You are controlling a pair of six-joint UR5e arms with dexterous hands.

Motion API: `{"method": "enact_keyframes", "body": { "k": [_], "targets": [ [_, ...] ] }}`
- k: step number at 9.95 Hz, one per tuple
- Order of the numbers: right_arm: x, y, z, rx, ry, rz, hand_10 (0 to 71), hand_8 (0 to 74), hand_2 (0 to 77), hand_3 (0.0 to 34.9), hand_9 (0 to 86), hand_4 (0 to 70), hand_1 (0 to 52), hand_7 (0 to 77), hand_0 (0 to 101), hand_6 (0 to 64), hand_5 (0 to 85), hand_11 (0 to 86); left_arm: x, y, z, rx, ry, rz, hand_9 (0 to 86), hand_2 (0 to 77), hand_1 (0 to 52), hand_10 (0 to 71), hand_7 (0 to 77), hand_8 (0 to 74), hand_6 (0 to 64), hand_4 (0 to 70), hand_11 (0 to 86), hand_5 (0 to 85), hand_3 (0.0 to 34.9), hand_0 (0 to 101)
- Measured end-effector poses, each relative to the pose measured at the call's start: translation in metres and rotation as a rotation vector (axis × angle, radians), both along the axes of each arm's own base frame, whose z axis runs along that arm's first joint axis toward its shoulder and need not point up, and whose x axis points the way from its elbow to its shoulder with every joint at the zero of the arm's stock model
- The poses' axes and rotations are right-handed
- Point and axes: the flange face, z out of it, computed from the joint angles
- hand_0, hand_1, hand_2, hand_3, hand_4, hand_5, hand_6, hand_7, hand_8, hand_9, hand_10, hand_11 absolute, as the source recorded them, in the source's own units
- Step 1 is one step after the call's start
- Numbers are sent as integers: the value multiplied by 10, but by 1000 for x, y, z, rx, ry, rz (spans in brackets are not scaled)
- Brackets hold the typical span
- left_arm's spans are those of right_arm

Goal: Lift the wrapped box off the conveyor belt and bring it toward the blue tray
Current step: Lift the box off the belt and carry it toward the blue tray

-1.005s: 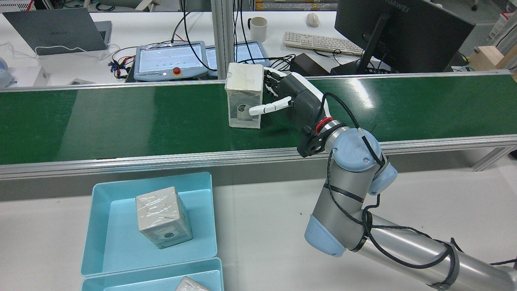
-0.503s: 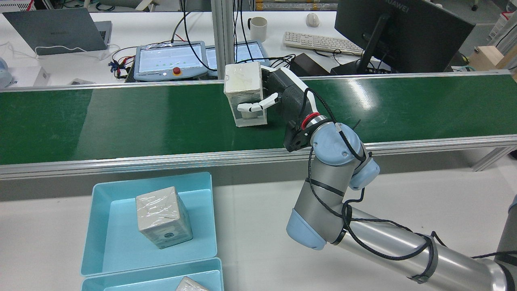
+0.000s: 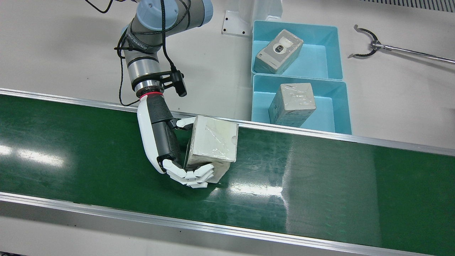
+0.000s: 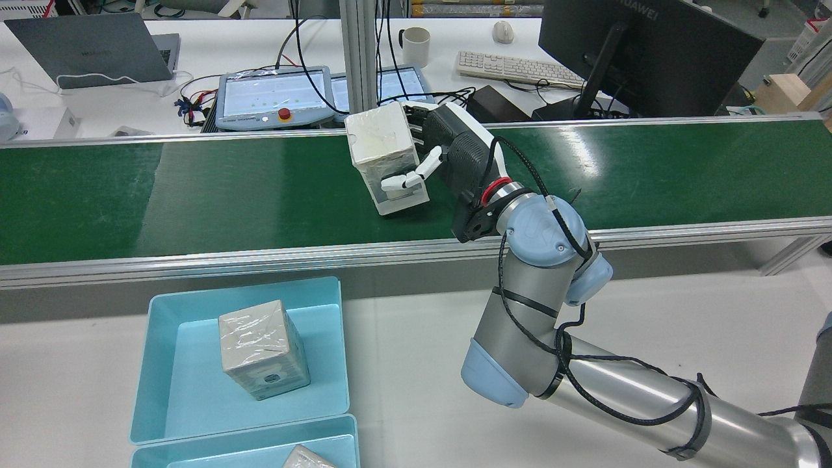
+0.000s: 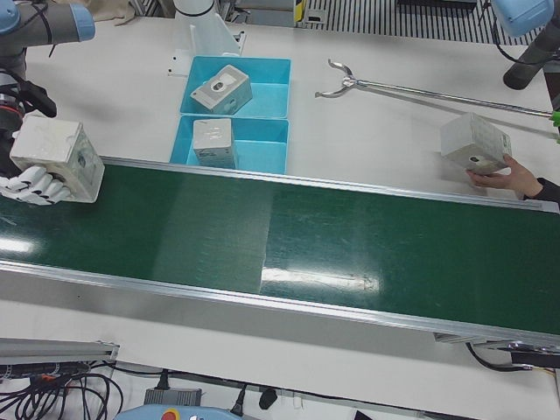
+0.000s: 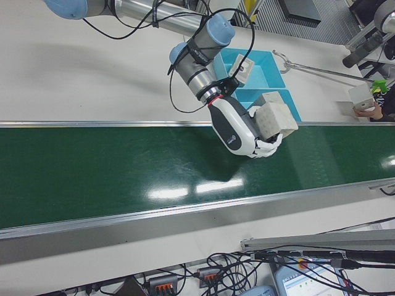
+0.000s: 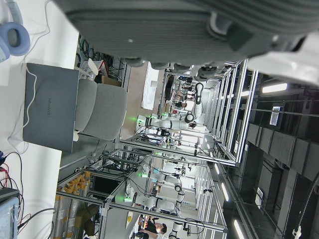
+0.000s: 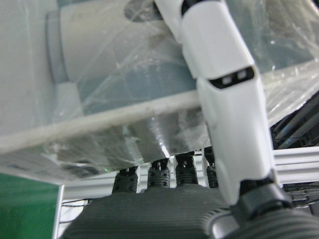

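Note:
The wrapped box point(image 3: 213, 142) is a pale cube in clear film. My right hand point(image 3: 160, 142) is shut on it, with white fingers point(image 3: 192, 176) curled under one side and the thumb on the other. The box point(image 4: 380, 140) hangs tilted just above the green conveyor belt point(image 4: 195, 188), beside the black-and-white right hand point(image 4: 455, 153). In the right hand view the box point(image 8: 124, 99) fills the frame against the palm. The blue tray point(image 3: 330, 110) lies beyond the belt's rail and holds another wrapped box point(image 3: 293, 103). In the left hand view the left hand's palm point(image 7: 164, 25) shows above the lab.
A second blue tray point(image 3: 320, 57) with a wrapped box point(image 3: 279, 51) sits behind the first. A metal grabber tool point(image 3: 369, 44) lies on the white table. A person's hand point(image 5: 506, 178) holds a further box point(image 5: 472, 144) at the belt's end. Desks with a monitor point(image 4: 643, 52) stand beyond the belt.
My right hand has closed on the box, lifted and tilted it, and moved it a little to the left in the rear view. The arm's elbow has swung left too.

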Motion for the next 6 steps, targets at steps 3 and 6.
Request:
{"method": "enact_keyframes", "body": {
  "k": [3, 6],
  "targets": [
    [4, 40, -42, 52, -62, -35, 398, 475, 311, 20, 464, 464, 38, 535, 538, 355, 420, 447, 0, 0, 0, 0, 0, 0, 0, 11, 0, 5, 5, 5, 0, 0, 0, 5, 0, 0],
    [-49, 97, -51, 68, -53, -122, 464, 475, 311, 20, 464, 464, 38, 589, 514, 382, 420, 475, 0, 0, 0, 0, 0, 0, 0, 11, 0, 5, 5, 5, 0, 0, 0, 5, 0, 0]
  ]
}}
